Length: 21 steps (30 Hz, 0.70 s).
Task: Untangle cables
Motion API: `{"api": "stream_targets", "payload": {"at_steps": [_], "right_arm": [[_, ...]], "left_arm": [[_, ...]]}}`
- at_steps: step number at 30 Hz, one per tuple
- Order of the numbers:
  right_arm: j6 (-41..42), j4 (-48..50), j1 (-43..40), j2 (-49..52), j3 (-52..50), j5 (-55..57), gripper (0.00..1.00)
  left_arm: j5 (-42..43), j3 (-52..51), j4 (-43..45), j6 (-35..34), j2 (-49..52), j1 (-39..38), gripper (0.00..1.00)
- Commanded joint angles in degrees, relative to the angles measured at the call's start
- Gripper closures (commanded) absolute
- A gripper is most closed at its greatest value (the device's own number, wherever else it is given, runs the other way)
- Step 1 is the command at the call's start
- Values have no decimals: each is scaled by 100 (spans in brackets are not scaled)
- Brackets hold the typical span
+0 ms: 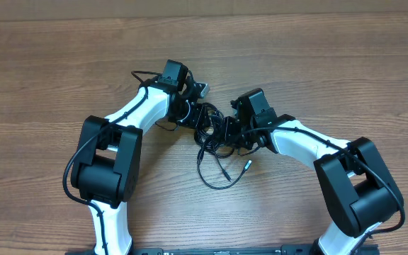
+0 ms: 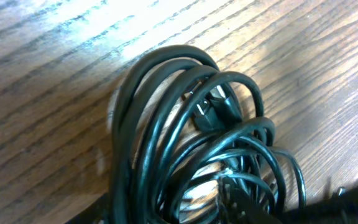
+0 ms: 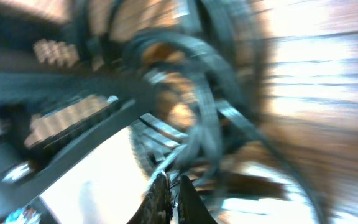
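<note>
**Surface.** Wood-grain counter (image 1: 62,57), brown, with light glare on it in both wrist views.

**Item 1: cables (image 1: 214,145).** Thin black cords bunched in a knot at the middle of the counter, between the two arms.
- One loose loop (image 1: 211,180) trails out of the knot toward the near edge and lies flat on the wood.
- Two small plug ends (image 1: 227,174) lie just beside that loop, apart from each other.
- In the left wrist view the cables (image 2: 166,130) show as several turns coiled over one another. A two-pronged plug (image 2: 213,112) is tucked inside the coil.
- In the right wrist view the cables (image 3: 204,124) are heavily blurred, arcing just above the fingers.

**Item 2: left tool (image 1: 198,112).** On the white and black left arm (image 1: 112,152), at the upper left edge of the knot and touching or just over it. Its fingers show only dimly, but it is partly open.

**Item 3: right tool (image 3: 174,182).** On the right arm (image 1: 353,180), at the right edge of the knot; the same tool is seen from overhead (image 1: 238,132). It is closed, its two fingers (image 3: 160,199) nearly together. No cord is pinched between them.
</note>
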Motion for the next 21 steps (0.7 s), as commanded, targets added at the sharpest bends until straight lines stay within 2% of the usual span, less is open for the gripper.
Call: {"api": "stream_targets", "payload": {"at_steps": [1,7,11,21], "right_arm": [[214,-44,-26,-133,-15,702,94],[623,-28,-2,-33,-17,920,85],[793,87,-2,15,-17,916,85],[968,166,284,31,-20,1449,86]], "left_arm": [[98,-81,-111,306,120,0,56],[92,-81,-142,306,120,-2,60],[52,-81,-166,306,120,-2,66],[-96,-81,-166,304,120,-164,64]]}}
